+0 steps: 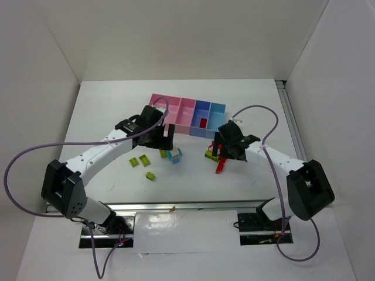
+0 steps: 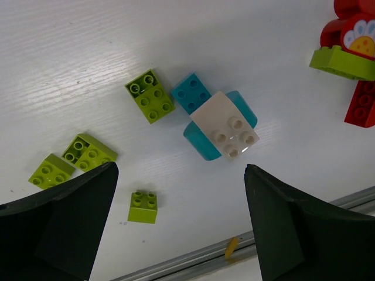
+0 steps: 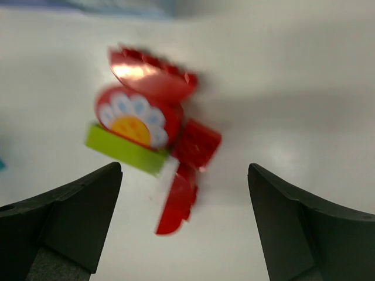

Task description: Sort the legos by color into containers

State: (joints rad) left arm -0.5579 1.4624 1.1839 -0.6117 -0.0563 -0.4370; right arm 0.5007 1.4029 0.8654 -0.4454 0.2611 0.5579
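White tabletop [image 1: 99, 111] within white enclosure walls. Left gripper [image 2: 180, 170], fingers apart and empty, hangs above a cyan-and-white studded plastic brick clump [image 2: 220, 126]; four loose lime green bricks [image 2: 150, 95] lie beside it. Right gripper [image 3: 184, 170], also spread and empty, hangs over a red clump with a flower face and lime plate [image 3: 140, 120]. Beyond both arms stands the row of four joined plastic bins [image 1: 186, 112]: two pink, one periwinkle, one light blue. A red brick [image 1: 202, 123] lies in the periwinkle bin.

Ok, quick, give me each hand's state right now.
Left hand: open, holding nothing, over the cyan-and-white clump.
Right hand: open, holding nothing, over the red-and-green clump.
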